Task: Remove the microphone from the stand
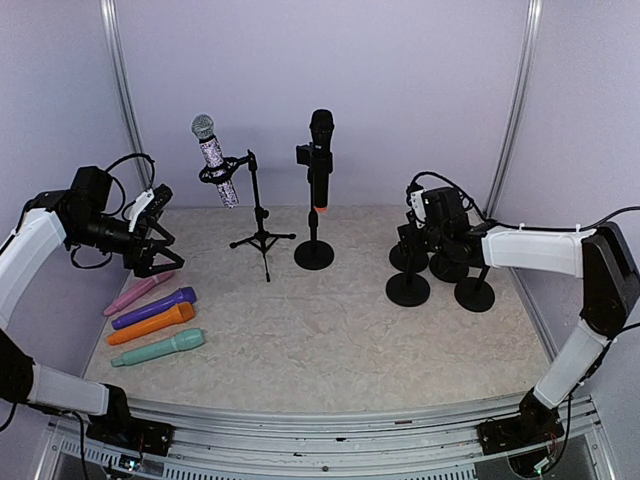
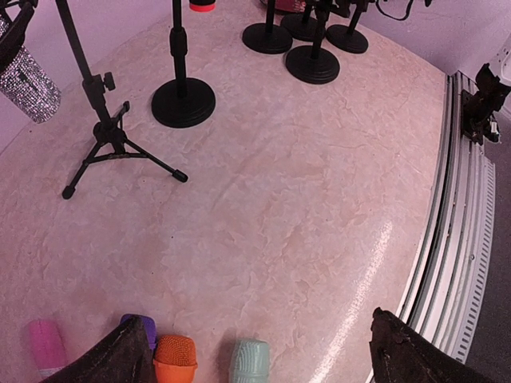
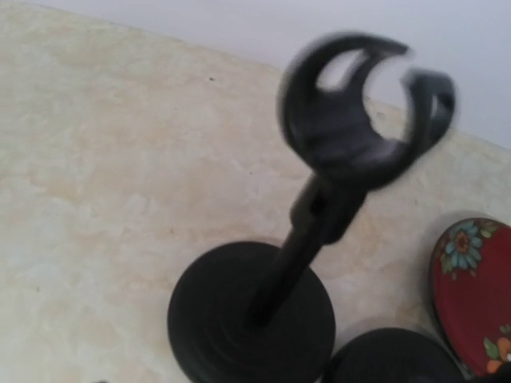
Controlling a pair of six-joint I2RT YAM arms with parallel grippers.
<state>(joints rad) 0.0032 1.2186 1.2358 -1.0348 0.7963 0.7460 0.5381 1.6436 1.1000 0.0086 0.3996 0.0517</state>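
Two microphones sit in stands at the back. A glittery silver microphone (image 1: pixel 214 160) leans in the clip of a tripod stand (image 1: pixel 261 238). A black microphone (image 1: pixel 320 158) with an orange band stands upright in a round-base stand (image 1: pixel 314 254). My left gripper (image 1: pixel 150 246) is open and empty at the far left, above the pink microphone; its fingers (image 2: pixel 120 363) frame the microphone tips below. My right gripper (image 1: pixel 413 215) hovers among empty black stands (image 1: pixel 408 288) at the right. Its fingers do not show in the right wrist view, which looks at an empty clip (image 3: pixel 359 120).
Pink (image 1: pixel 138 293), purple (image 1: pixel 153 308), orange (image 1: pixel 150 324) and teal (image 1: pixel 157 348) microphones lie in a row at the left. A red floral object (image 3: pixel 471 295) lies beside the round stand bases. The table's metal rail (image 2: pixel 463 239) runs along the near edge.
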